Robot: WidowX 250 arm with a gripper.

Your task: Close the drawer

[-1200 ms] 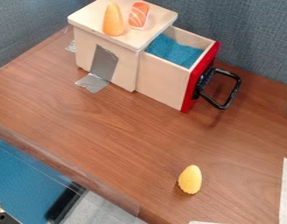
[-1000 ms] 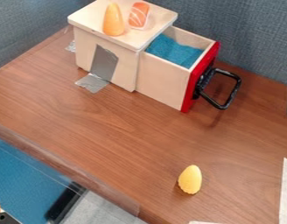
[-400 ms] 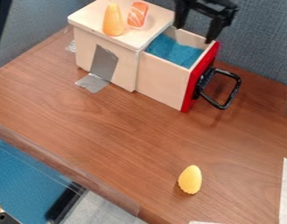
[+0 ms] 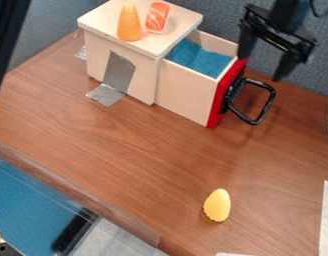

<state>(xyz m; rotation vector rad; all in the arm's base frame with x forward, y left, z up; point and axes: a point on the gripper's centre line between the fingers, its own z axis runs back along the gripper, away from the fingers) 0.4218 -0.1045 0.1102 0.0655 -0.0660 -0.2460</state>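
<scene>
While the drawer [image 4: 188, 97] is being displayed part-open from its wooden box [image 4: 96, 57], near the far edge of the table [image 4: 146, 160], the gripper [image 4: 265, 56] is being suspended near the red front [image 4: 219, 104], jaws spread apart. Snagging is being risked: by a misaligned push, the black handle [image 4: 267, 104] could be caught and the drawer skewed. Appearance: pale wooden sides [image 4: 173, 82] and uneven blue lining [image 4: 200, 59] are being shown.
</scene>
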